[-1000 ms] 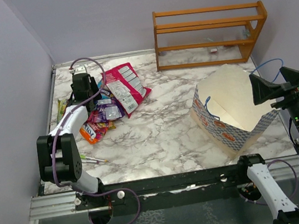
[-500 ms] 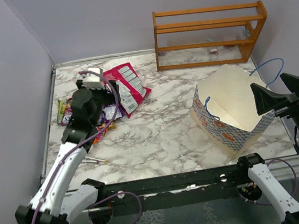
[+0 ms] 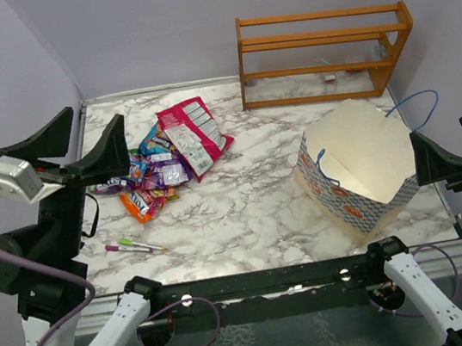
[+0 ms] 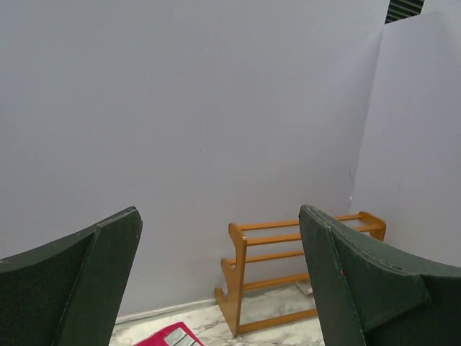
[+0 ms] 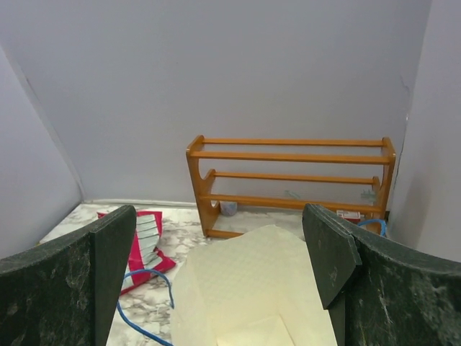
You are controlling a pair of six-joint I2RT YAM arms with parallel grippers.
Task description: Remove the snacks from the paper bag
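The paper bag (image 3: 356,167) lies tilted on the right of the table, mouth open towards me, and its cream inside (image 5: 252,288) shows nothing in it. The snacks (image 3: 156,167) lie in a pile at the far left, with the large red-pink packet (image 3: 195,135) on their right side. That packet also shows in the right wrist view (image 5: 148,241), and its corner shows in the left wrist view (image 4: 169,337). My left gripper (image 3: 96,115) is open and empty, raised high above the table's left side. My right gripper (image 3: 440,129) is open and empty, just right of the bag's rim.
An orange wooden rack (image 3: 321,51) stands at the back right against the wall. Thin pink and green pens (image 3: 133,244) lie near the front left edge. Grey walls close in the left, back and right sides.
My left arm has lifted off the snack pile and swung up and back towards the near left. My right gripper has drawn back a little to the right. The bag has not moved.
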